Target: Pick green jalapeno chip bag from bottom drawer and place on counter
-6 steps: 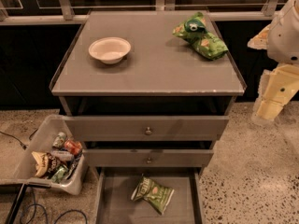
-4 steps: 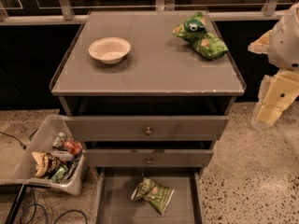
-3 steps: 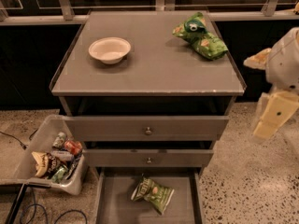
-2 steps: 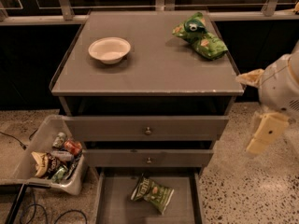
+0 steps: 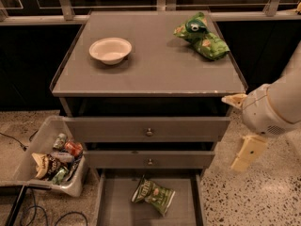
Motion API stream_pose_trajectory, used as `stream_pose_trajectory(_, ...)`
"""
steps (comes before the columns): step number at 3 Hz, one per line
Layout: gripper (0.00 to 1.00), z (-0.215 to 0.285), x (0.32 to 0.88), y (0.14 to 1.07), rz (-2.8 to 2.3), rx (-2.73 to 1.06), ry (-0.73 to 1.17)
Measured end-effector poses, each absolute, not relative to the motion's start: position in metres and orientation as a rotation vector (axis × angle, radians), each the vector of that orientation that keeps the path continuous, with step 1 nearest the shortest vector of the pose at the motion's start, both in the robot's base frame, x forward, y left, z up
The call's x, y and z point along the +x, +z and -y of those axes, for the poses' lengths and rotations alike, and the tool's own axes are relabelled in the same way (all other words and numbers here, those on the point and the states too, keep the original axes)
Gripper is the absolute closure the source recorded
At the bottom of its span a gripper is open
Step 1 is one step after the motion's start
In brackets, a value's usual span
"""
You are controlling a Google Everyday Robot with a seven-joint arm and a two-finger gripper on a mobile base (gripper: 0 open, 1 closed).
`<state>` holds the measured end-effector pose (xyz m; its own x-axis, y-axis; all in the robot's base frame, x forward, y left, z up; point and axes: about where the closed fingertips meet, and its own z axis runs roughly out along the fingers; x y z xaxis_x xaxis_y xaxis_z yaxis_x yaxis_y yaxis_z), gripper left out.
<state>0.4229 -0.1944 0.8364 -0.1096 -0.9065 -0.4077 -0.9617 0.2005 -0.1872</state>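
Green jalapeno chip bag [image 5: 153, 195] lies flat on the floor of the bottom drawer [image 5: 117, 206], pulled out below the counter's [image 5: 155, 67] front edge, with bare grey floor on both sides of it. It is crinkled, dull olive, with a pale patch (lettering unreadable). The gripper [image 5: 231, 133] hangs empty just off the front right corner, fingers spread wide. A white bowl [image 5: 110, 50] and brighter green bags [image 5: 202, 36] sit toward the back edge; the front strip is bare.
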Motion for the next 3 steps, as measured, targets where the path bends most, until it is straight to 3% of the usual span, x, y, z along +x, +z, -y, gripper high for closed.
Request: stream_pose_trajectory(3,0.00,0.161,0.454,0.698,-1.977,-1.666,0.289)
